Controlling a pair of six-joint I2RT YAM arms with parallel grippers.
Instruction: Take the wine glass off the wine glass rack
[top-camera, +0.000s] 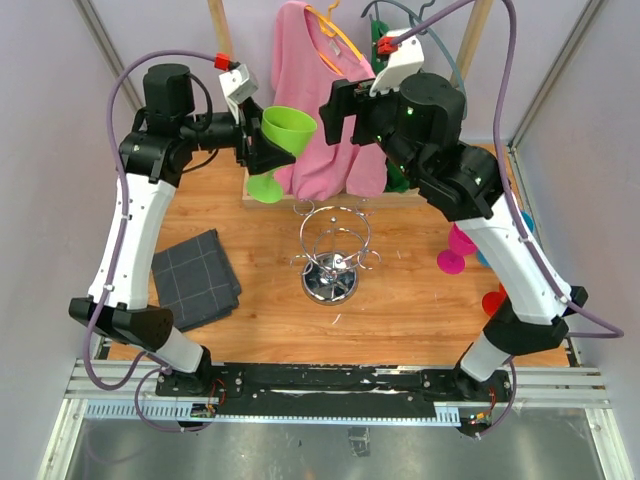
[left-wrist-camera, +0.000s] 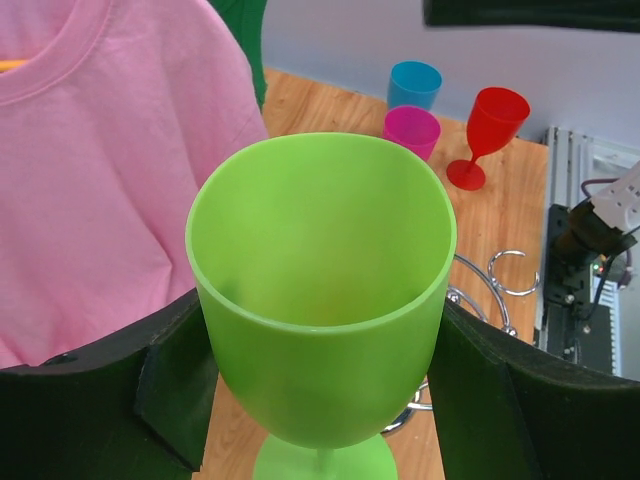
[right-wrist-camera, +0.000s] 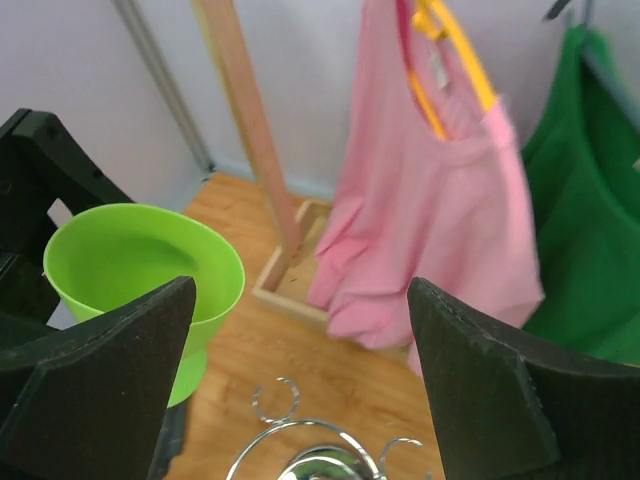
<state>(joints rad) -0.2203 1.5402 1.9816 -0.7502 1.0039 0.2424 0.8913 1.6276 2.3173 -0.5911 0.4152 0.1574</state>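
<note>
A green wine glass (top-camera: 285, 133) is held upright in the air, left of and above the chrome wine glass rack (top-camera: 332, 252). My left gripper (top-camera: 272, 148) is shut on its bowl (left-wrist-camera: 320, 290), a black finger (left-wrist-camera: 175, 385) on each side. The glass also shows at the left of the right wrist view (right-wrist-camera: 140, 275). The rack stands on the wooden table with no glass on it; its curled arms show in the right wrist view (right-wrist-camera: 300, 440) and the left wrist view (left-wrist-camera: 490, 290). My right gripper (top-camera: 335, 110) is open and empty, high above the rack, facing the glass.
A pink shirt (top-camera: 325, 100) and a green garment (right-wrist-camera: 590, 200) hang on a wooden clothes rack (right-wrist-camera: 240, 120) at the back. A folded grey cloth (top-camera: 195, 275) lies at the left. Magenta (left-wrist-camera: 411, 130), blue (left-wrist-camera: 414, 83) and red (left-wrist-camera: 490, 130) cups stand at the right.
</note>
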